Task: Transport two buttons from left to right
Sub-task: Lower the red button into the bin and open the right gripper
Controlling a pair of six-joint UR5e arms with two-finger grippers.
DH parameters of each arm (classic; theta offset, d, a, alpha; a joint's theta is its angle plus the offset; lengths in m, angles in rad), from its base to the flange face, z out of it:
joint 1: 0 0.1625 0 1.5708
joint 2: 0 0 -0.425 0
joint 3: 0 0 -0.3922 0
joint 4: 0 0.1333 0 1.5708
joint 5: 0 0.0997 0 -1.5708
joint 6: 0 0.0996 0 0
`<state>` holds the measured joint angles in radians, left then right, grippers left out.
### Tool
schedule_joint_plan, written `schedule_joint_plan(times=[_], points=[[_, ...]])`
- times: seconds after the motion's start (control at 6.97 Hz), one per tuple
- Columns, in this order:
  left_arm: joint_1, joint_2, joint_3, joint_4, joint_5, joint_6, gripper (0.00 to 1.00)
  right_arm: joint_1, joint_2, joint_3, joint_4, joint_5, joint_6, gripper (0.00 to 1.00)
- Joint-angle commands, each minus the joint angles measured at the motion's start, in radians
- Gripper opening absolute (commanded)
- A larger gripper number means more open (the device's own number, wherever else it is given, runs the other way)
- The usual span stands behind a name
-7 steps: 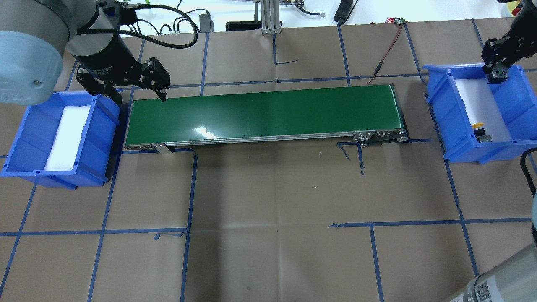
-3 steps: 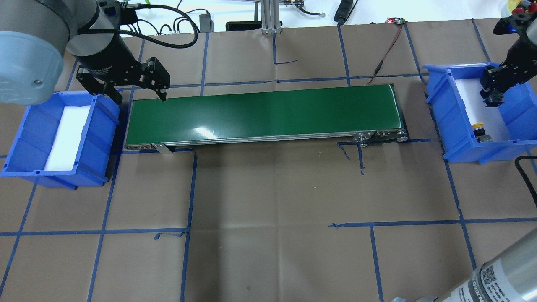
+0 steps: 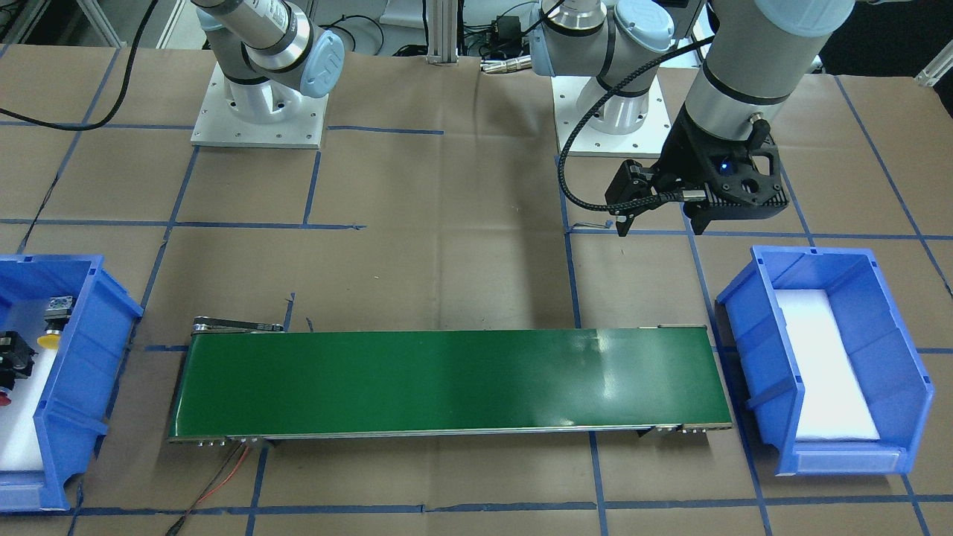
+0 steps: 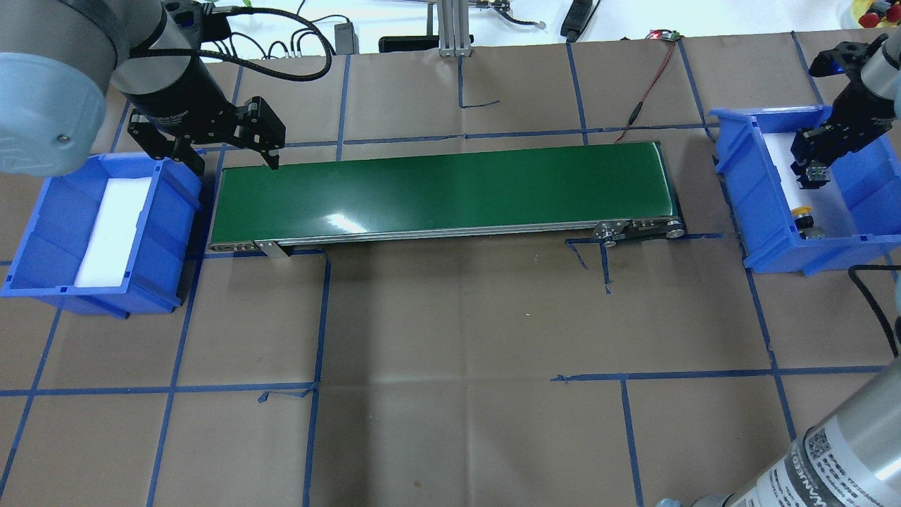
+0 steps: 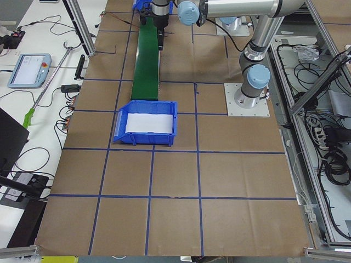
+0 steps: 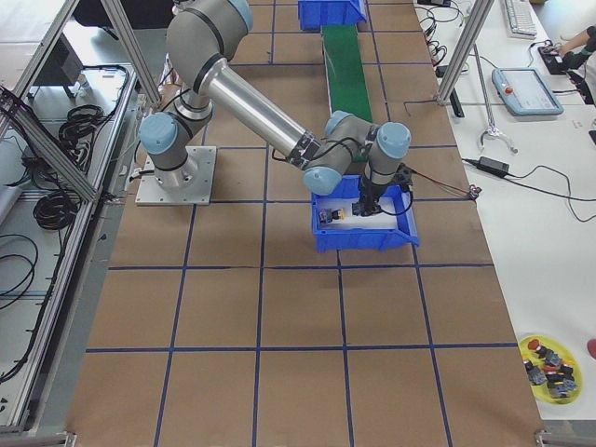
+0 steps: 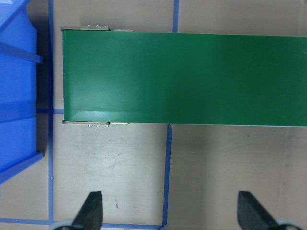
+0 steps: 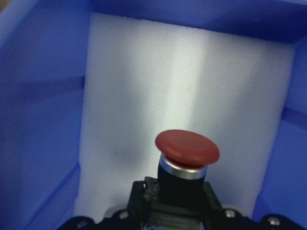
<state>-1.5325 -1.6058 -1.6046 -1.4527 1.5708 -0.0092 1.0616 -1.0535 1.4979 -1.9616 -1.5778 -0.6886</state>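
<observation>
Red mushroom-capped push button (image 8: pixel 187 148) — gripped by its black body in the right gripper (image 4: pixel 814 171), over white foam (image 8: pixel 144 72) inside the blue plastic bin (image 4: pixel 739 169). Yellow-capped push button (image 4: pixel 803 217) lies at its 6 o'clock. Left gripper (image 4: pixel 234 163) — spread wide — hangs by the 9 o'clock end of the green conveyor belt (image 4: pixel 443 190).

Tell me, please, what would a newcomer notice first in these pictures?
The long green conveyor belt lies across the middle of the table. Past its right end, the right claw holds the red button low inside the right blue bin, where the yellow button lies on white foam. The left claw hangs open near the belt's left end, close to the left blue bin.
</observation>
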Motion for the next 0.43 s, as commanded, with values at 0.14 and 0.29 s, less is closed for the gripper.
schedule_joint_plan(times=[0.14, 0.29], points=[[0.000, 0.001, 0.000, 0.000, 0.000, -0.002, 1.00, 0.000, 0.058, -0.007, -0.016, 0.009, -0.020, 0.08], [0.000, 0.001, 0.000, 0.000, 0.000, 0.000, 1.00, 0.001, 0.058, -0.005, -0.031, 0.009, -0.020, 0.61]])
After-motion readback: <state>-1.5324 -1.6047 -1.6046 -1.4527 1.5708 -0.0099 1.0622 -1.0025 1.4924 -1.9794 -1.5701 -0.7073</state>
